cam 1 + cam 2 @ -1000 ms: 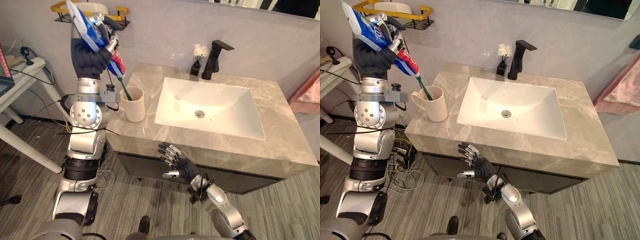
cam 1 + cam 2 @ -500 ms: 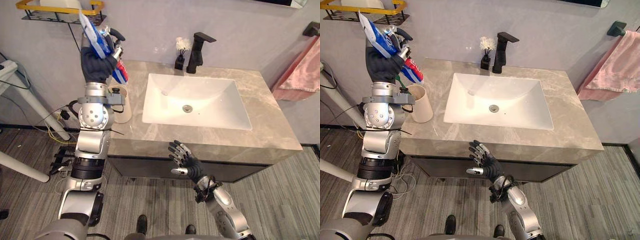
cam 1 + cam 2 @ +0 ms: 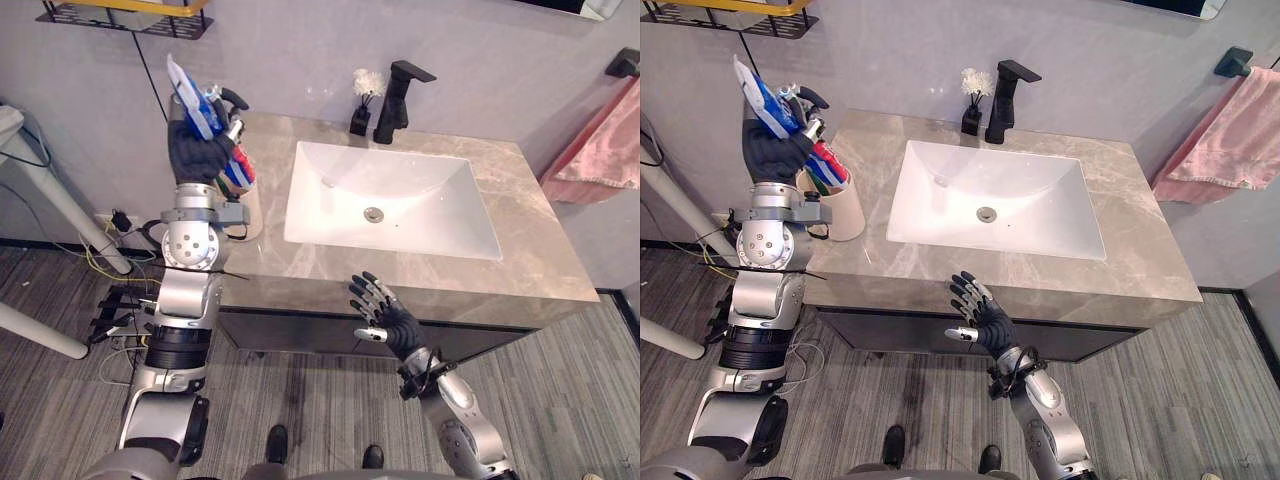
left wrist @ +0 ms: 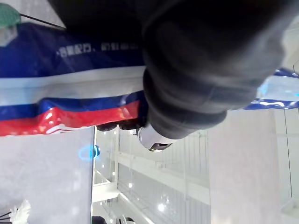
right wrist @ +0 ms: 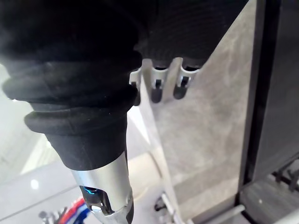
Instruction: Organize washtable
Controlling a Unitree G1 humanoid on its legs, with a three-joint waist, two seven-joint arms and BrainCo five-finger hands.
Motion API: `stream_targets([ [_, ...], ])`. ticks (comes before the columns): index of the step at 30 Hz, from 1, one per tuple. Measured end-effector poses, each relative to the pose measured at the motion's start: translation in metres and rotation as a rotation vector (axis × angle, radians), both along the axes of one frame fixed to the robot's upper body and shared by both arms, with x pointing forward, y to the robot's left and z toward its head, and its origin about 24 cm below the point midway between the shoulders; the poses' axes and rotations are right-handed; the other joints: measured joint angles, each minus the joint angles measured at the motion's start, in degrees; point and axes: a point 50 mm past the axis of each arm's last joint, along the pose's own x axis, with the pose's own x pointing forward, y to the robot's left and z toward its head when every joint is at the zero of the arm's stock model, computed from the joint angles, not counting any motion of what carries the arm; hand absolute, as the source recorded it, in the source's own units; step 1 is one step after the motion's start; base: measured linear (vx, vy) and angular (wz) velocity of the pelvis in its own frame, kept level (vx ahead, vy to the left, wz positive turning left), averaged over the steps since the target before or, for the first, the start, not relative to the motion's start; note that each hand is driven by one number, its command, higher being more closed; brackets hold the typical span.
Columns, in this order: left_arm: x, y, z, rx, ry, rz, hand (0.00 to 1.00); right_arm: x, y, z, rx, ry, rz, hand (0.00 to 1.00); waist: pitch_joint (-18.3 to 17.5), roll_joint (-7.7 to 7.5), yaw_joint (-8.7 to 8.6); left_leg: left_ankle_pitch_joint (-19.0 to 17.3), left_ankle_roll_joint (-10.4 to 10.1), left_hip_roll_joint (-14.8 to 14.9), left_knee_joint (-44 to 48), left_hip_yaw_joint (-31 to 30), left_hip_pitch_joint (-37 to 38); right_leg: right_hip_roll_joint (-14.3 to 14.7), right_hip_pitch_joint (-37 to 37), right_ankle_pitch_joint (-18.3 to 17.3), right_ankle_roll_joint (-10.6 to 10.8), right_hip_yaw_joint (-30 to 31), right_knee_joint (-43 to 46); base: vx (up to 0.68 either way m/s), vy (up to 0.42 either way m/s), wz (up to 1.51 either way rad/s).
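Toothpaste tube (image 3: 768, 95): blue, white and red, tilted, its red end down at the mouth of the mug (image 3: 843, 212).
Left robot hand (image 3: 203, 152): raised at far left, fingers clamped round the toothpaste tube.
Mug: beige, on the surface (image 3: 1140, 255) left of the sink (image 3: 990, 195); contents hard to tell.
Sink: white basin, drain in the middle.
Right robot hand (image 3: 987, 322): fingers spread apart, just before the surface's near edge.

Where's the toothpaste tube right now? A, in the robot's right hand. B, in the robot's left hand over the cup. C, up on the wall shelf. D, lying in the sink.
B: the left hand is curled round the toothpaste tube, red end pointing down at the cup; the right hand is open and holds nothing.
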Motion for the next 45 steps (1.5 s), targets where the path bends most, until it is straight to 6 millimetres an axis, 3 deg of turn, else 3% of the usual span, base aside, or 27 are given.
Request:
stream_targets([
  [5,-0.001,0.008,0.002,-0.019,-0.010,0.032,1.00,-0.001,-0.001,-0.001,0.001,0.005,0.000,0.00,0.02,-0.03,0.15,0.00,-0.01,-0.01,0.00,-0.22,0.01,-0.02,0.00,-0.04,-0.06,-0.16,0.30,0.00,0.000,0.00],
  [21,-0.001,0.008,0.002,-0.007,-0.010,0.043,1.00,-0.001,-0.002,0.000,0.000,-0.001,0.004,0.00,1.13,-0.86,0.05,-0.11,-0.16,-0.01,0.00,-0.06,0.07,-0.07,-0.30,-0.32,-0.50,-0.09,0.75,0.00,0.000,0.00],
  [39,0.008,0.011,-0.013,-0.003,0.070,0.054,1.00,0.000,0.000,0.012,0.013,-0.050,0.008,0.00,3.38,-1.28,-0.08,-0.20,0.00,0.05,0.01,0.71,-0.97,-0.06,-1.76,0.02,-0.16,0.54,0.72,0.00,0.001,-0.01],
  [40,0.008,0.012,-0.014,-0.003,0.080,0.055,0.00,0.000,0.000,0.014,0.015,-0.058,0.008,0.00,3.45,-1.38,-0.09,-0.22,0.23,0.07,0.01,0.93,-0.97,-0.06,-1.88,0.02,-0.15,0.76,0.71,0.03,0.005,-0.09],
  [45,0.008,0.012,-0.013,-0.002,0.076,0.056,0.00,0.000,-0.001,0.015,0.016,-0.064,0.006,0.00,3.73,-1.65,-0.17,-0.75,0.55,0.05,0.02,1.84,-0.99,-0.09,-2.43,0.05,-0.15,1.48,0.76,0.03,0.006,-0.10],
])
